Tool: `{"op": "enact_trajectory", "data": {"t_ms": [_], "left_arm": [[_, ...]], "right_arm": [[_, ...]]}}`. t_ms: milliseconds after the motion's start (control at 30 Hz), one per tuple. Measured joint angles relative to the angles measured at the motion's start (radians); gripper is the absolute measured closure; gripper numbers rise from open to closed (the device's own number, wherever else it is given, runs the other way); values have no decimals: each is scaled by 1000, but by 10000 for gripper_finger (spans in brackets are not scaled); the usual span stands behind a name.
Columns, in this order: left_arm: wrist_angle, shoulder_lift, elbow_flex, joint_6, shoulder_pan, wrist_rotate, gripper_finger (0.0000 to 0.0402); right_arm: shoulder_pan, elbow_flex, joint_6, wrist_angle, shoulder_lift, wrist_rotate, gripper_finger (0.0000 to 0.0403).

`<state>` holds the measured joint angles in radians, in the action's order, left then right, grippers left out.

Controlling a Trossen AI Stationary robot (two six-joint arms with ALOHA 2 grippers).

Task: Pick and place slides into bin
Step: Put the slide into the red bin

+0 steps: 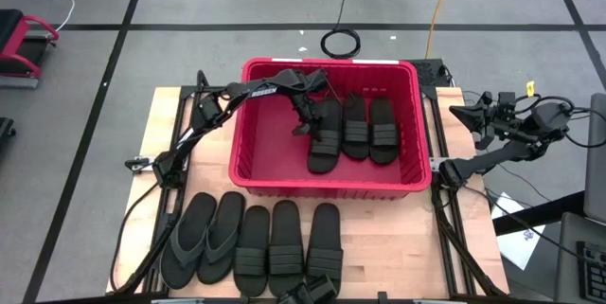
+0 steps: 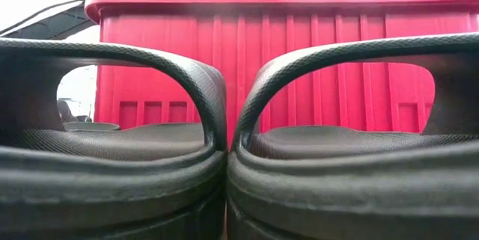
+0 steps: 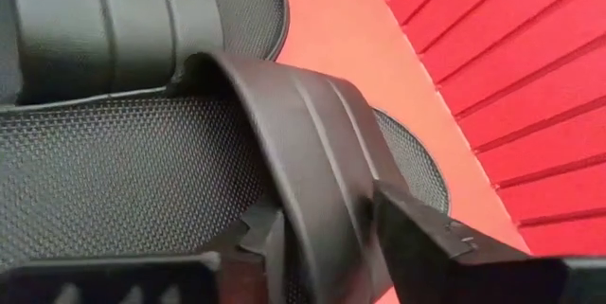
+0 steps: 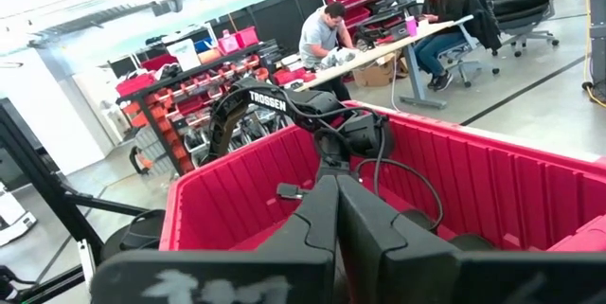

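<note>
The red bin (image 1: 327, 181) stands mid-table and holds three black ribbed-strap slides (image 1: 355, 126). My left gripper (image 1: 305, 119) reaches into the bin from the left and is partly open at the leftmost of these slides (image 1: 324, 143). On the table near the bin's front wall lie five more slides side by side: two thong ones (image 1: 204, 238) and three ribbed-strap ones (image 1: 286, 242). Two of them fill the low view (image 2: 112, 158), with the bin (image 2: 299, 60) behind. My right gripper (image 1: 464, 115) is shut and empty at the table's right edge, outside the bin. My left gripper has the slide's wide ribbed strap band (image 3: 317, 200) between its two fingers (image 3: 417, 233), one at each side of the band. The fingers slant down from the bin's far left. The slide's sole lies on the bin floor (image 3: 379, 67), beside another slide (image 3: 123, 20).
The bin's thick rim (image 4: 492, 138) and ribbed walls stand around my left gripper. The left arm (image 4: 284, 105) arches over the bin's far left corner. Cables run along the table's left and right edges. People sit at desks in the room beyond.
</note>
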<state>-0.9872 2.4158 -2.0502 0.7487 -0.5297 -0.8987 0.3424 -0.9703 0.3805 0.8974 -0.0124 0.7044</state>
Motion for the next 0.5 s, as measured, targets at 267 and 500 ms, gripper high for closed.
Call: {"op": "enact_trajectory", "data": {"t_ms": [267,500], "left_arm": [[-6,-72,0,-34,2,91,222],[-13,-187,-1,-84,11,209,216]], "right_arm": [[0,0,0,0,0,-2,403],[0,0,-3,0,0,-2,403]]}}
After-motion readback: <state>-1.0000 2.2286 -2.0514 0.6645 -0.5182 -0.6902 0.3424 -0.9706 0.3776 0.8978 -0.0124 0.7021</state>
